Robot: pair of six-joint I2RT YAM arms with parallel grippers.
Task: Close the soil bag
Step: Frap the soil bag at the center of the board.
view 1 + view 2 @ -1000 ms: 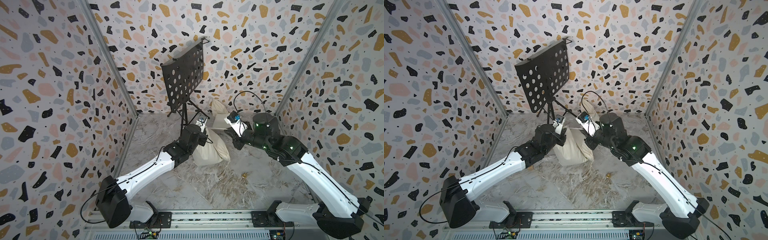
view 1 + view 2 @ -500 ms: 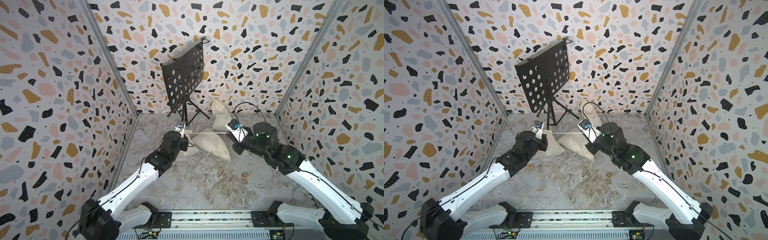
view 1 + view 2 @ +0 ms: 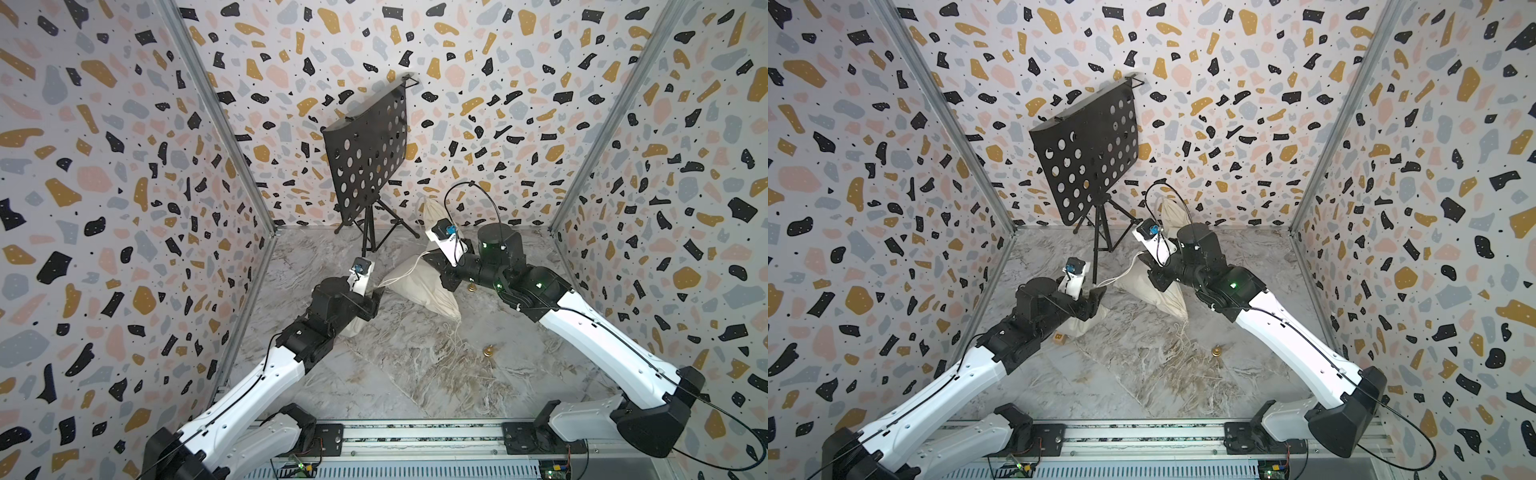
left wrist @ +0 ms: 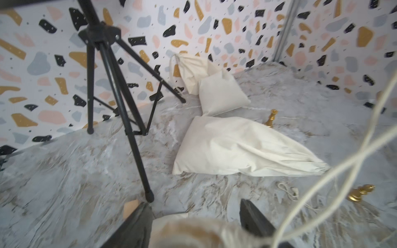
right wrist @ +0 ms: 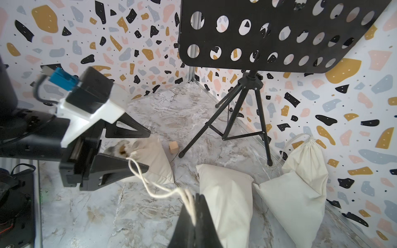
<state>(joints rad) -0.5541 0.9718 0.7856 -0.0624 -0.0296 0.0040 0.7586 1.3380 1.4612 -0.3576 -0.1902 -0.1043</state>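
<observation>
The bag [image 5: 154, 163] lies on the floor [image 5: 167, 111] between the left gripper's [image 5: 148, 150] spread jaws, its mouth puckered but showing soil. The right gripper [image 5: 197, 195] is clamped on the cord [image 5: 150, 186]. Cinching looks mostly done, and 1 more pull seems needed.

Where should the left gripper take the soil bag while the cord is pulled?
Probably the puckered neck just below the mouth of the soil bag, where the fabric gathers narrow; the filled body looks too wide and soft. Come from the mouth end, as the left gripper points now, open fingers either side of the neck. The right gripper is shut on the cord.
</observation>
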